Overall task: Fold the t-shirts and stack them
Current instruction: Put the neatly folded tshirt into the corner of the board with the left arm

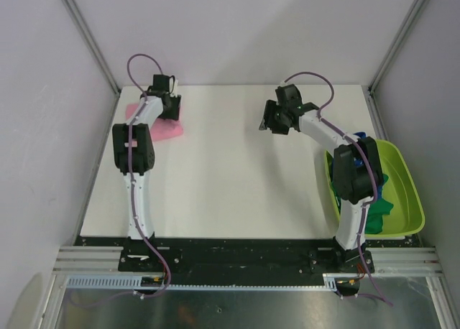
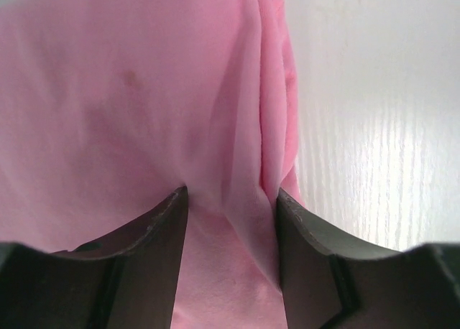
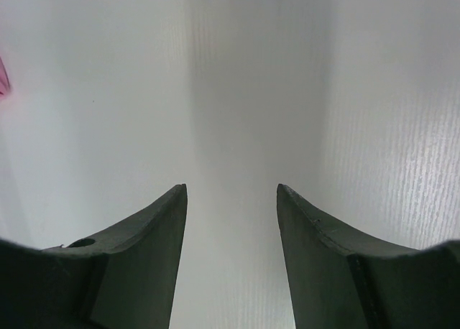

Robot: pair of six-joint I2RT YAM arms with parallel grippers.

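Left tool (image 2: 231, 194) seemingly on pink t-shirt (image 2: 129, 92)

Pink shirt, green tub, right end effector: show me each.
pink shirt (image 1: 169, 130): top view, its uncovered right edge.
green tub (image 1: 399, 189): top view, bare inner floor.
right end effector (image 3: 231, 191): right wrist view, midway between its open fingertips.

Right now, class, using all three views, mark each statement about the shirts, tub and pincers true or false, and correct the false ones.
1. The pink shirt lies at the far left of the table. True.
2. The right pincer grips a shirt. False: it is open above bare table.
3. The lime-green tub holds dark green fabric. True.
4. The left pincer is over the tub. False: it is at the pink shirt, open, with fabric between its fingers.
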